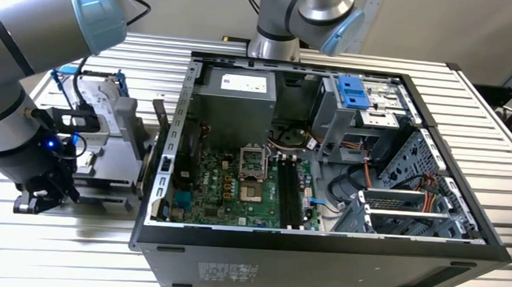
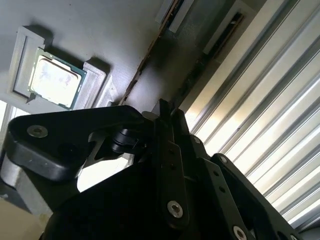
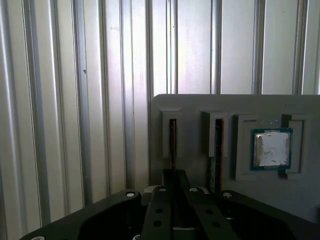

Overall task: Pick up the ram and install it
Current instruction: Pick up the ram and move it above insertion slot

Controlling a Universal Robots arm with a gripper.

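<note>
Step in hand, as I judge it: the grasp of the ram. Nothing is lifted yet.

- Gripper (image 1: 32, 201) hangs low over the table (image 1: 493, 129), on the exterior view's left of the open case (image 1: 320, 252). In both wrist views it looks clenched on the ram's edge.
- Ram (image 3: 172, 137): standing on edge in a slot of the grey holder (image 3: 190, 107), between the gripper's shut fingertips. A 2nd stick (image 3: 217, 147) stands in the neighbouring slot, and the processor (image 3: 271, 149) lies in its recess beside that.
- The second wrist view shows the same: ram edge (image 2: 145, 60), processor (image 2: 54, 81).
- Board slots (image 1: 290, 185) inside the case: 1 pair, black, and they look unfilled.

Judgement: the lift calls for keeping the jaws shut on the thin top edge and pulling straight out of the slot, since any skew could bind the stick.

Writing: white sticker (image 1: 243, 83) on the power supply and pale print on the case front. Neither is readable.
</note>
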